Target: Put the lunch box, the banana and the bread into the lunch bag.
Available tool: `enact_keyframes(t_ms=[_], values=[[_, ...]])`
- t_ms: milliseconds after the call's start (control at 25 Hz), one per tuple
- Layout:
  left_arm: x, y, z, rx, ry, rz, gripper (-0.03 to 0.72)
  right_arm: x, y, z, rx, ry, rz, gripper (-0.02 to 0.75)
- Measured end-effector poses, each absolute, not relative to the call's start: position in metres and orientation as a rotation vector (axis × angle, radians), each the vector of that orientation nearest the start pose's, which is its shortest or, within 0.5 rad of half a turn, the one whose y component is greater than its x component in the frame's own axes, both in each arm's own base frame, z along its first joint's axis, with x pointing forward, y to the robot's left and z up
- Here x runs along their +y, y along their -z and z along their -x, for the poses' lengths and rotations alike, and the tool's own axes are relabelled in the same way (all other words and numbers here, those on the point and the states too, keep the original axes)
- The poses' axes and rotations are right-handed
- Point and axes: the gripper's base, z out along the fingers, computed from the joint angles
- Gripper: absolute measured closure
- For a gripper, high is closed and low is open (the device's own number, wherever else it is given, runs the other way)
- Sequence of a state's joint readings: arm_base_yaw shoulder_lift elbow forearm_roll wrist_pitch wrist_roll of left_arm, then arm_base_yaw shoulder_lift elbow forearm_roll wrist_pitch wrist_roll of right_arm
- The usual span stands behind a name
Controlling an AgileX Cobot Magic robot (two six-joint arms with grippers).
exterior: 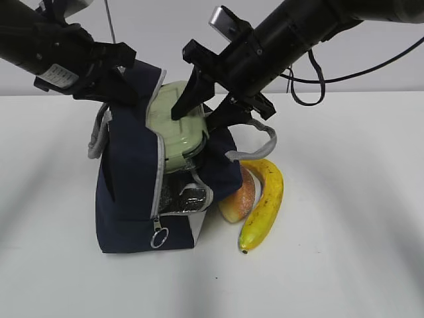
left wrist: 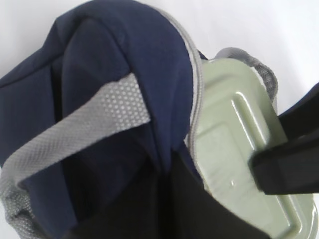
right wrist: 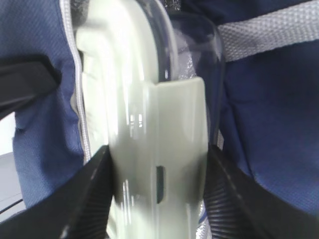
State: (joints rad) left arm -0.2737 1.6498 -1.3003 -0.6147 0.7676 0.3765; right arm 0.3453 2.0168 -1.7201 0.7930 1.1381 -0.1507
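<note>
**Black arms, angular grippers**

Both arms are matte black with thick, rounded tube-like segments. The left arm (exterior: 50,50) carries a white label with small dark print on its wrist housing. The right arm (exterior: 298,30) has a small silvery-grey rectangular block mounted near its wrist and a thin black cable looping loosely beneath it. The right gripper (exterior: 209,106) ends in long, tapering, wedge-shaped black fingers (right wrist: 79,199) whose inner faces show fine ribbed texture. The left gripper (exterior: 109,79) is blocky and black.

Ext cam slants down frontally — both wrist cams close-up on lunch box (exterior: 177,126).
</note>
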Motion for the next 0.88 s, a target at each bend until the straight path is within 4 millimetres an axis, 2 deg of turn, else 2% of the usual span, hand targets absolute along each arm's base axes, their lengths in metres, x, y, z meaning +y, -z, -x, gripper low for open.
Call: enact_keyframes(t_ms=[320,560,880], values=[[-0.133,-0.293,-0.335,2.465,0.684,-0.408,0.691,0.206,-0.26,-0.39,2.756,-1.174,0.28,0.363],[-0.133,-0.293,-0.334,2.47,0.692,-0.424,0.691,0.22,-0.238,-0.399,2.769,-1.206,0.246,0.363],[-0.134,-0.293,-0.334,2.47,0.704,-0.423,0.691,0.231,-0.196,-0.409,2.812,-1.2,0.215,0.363]])
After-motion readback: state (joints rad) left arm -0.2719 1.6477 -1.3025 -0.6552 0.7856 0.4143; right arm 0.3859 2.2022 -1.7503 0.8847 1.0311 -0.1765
